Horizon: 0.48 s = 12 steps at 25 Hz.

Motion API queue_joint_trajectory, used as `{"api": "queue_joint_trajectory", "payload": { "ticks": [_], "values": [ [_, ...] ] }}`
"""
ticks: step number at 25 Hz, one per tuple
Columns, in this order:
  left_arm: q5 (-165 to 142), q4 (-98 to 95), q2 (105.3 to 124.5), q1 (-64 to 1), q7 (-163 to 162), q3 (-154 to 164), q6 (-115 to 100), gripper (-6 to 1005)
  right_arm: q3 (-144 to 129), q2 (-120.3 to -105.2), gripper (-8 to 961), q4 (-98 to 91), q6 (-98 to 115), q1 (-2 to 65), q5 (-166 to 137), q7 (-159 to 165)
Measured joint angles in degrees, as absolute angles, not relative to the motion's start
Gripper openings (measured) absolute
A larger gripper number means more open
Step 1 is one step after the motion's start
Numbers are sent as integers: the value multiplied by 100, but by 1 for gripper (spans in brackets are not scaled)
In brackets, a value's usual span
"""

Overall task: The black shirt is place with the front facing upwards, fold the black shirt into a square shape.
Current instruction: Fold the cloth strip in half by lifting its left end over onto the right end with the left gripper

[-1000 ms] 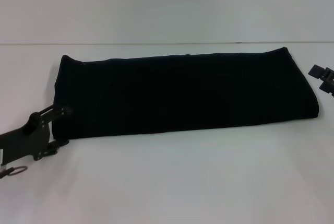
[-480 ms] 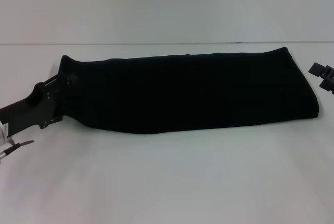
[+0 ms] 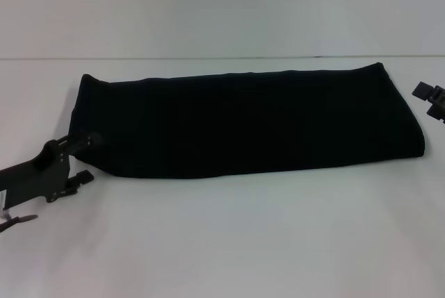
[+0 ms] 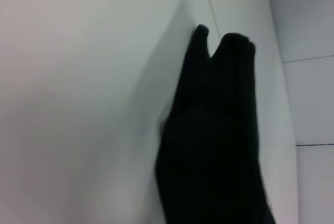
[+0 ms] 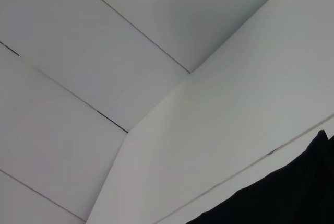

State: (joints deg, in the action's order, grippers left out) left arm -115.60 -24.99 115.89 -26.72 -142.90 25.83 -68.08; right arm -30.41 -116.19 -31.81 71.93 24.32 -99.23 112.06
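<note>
The black shirt (image 3: 243, 121) lies on the white table (image 3: 229, 242) as a long, narrow band, already folded lengthwise, running from my left across to my right. No lettering shows; I see only plain, matte black cloth, soft and thick at the layered edges.

My left gripper (image 3: 83, 159) sits at the band's left end, near corner. One finger overlaps the cloth edge, the other rests on the table just beside it, so the jaws look parted; I cannot confirm a hold.

To finish a square, I judge I must pinch every layer at this end, lift low, and carry it evenly toward the right end.

My right gripper (image 3: 432, 100) waits near the right end, apart from the cloth.
</note>
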Motion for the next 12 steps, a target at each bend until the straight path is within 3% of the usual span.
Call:
{"api": "queue_joint_trajectory", "payload": {
  "ticks": [12],
  "values": [
    [-11649,-2415,11697,-3202,-14229,2765,-6001,880,-3041,-11626,926,-3173,7180,2399,-9924,11206]
  ]
}}
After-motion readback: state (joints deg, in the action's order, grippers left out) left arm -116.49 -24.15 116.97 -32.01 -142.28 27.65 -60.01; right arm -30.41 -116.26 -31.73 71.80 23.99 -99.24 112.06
